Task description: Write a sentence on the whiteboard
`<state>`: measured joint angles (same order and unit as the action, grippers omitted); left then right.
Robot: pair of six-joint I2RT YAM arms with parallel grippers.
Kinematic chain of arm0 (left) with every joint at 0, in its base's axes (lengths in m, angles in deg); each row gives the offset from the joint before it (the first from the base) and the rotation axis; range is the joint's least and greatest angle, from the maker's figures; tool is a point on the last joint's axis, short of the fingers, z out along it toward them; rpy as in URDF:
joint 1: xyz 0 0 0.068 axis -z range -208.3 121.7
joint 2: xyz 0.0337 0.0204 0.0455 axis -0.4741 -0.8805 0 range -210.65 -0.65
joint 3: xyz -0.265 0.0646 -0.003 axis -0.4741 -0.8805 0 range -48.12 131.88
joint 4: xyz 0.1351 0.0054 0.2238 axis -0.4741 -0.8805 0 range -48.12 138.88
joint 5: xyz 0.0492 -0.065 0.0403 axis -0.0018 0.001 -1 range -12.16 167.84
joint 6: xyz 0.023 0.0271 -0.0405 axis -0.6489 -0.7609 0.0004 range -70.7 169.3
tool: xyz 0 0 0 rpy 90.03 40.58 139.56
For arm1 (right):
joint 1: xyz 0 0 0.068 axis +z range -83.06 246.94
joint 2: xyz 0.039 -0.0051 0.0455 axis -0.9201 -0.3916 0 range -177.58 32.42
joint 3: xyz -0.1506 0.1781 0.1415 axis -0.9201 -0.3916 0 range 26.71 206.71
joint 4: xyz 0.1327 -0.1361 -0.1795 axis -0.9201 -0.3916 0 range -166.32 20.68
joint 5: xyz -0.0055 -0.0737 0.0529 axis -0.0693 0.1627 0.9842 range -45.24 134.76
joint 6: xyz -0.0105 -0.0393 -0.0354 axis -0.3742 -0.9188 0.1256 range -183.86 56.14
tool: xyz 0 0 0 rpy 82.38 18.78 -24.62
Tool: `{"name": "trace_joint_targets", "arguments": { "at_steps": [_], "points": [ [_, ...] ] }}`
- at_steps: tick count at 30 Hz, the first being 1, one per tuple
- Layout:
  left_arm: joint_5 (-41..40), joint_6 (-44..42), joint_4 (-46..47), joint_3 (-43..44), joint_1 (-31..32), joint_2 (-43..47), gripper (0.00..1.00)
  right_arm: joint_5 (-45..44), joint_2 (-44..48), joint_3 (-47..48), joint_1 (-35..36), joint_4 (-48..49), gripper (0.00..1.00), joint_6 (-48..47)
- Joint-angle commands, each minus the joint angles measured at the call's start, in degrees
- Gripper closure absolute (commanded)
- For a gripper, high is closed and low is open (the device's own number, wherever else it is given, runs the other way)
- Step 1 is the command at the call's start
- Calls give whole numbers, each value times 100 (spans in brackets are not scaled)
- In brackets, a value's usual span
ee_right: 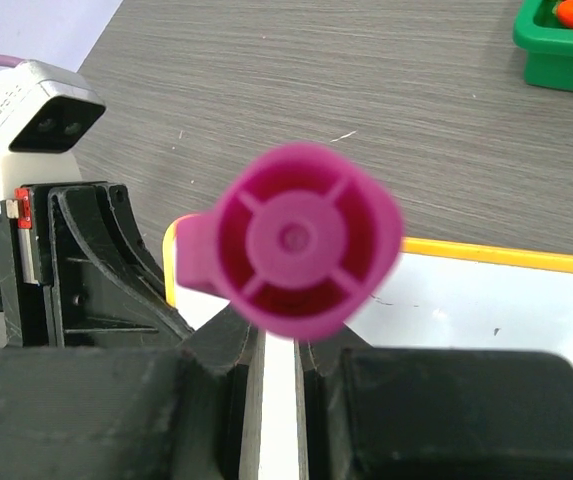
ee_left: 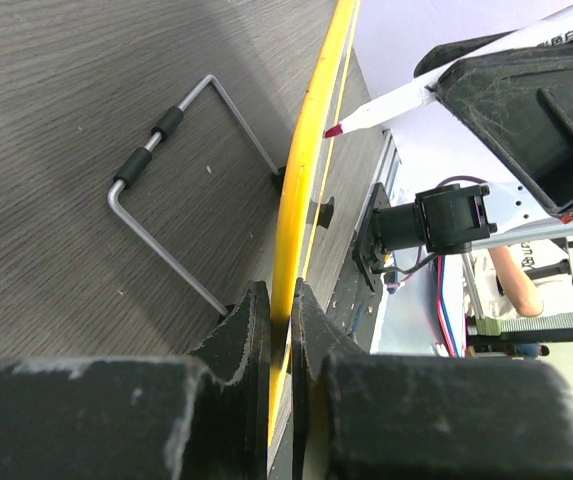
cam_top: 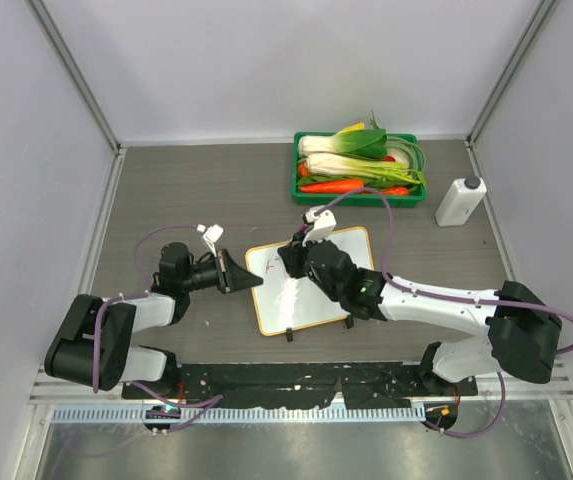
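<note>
Left end effector (ee_left: 279, 310) clamped on the whiteboard (ee_left: 311, 150) rim, board seen edge-on, wire stand (ee_left: 156, 135) with black sleeves on the grey worktop (ee_left: 66, 80) beside it, magenta-tipped marker (ee_left: 386, 103) near the rim, projecting from the right end effector (ee_left: 446, 85)

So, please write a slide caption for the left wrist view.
Left pincer clamps the whiteboard by its yellow rim; a pink-tipped marker points at it.

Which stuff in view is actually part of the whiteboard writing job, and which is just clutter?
In use: whiteboard, clamped at its rim by the left tool; pink marker, held in the right tool.
Lying about: green vegetable tray; white bottle.
</note>
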<state>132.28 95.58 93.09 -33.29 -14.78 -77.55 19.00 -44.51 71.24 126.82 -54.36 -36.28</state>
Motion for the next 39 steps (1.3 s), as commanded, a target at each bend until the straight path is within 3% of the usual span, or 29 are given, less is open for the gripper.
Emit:
{"name": "trace_joint_targets", "arguments": {
  "at_steps": [1, 25, 39],
  "points": [
    [-328, -137, -211, 55, -7, -114, 100, 71, -15, -50, -2, 60, 99, 99],
    [-346, -137, -228, 64, 2, -123, 100, 598, 72, -279, -2, -20, 98, 134],
    [-355, -146, -254, 64, -7, -123, 100, 669, 723, -314, -11, 227, 99, -6]
  ]
}}
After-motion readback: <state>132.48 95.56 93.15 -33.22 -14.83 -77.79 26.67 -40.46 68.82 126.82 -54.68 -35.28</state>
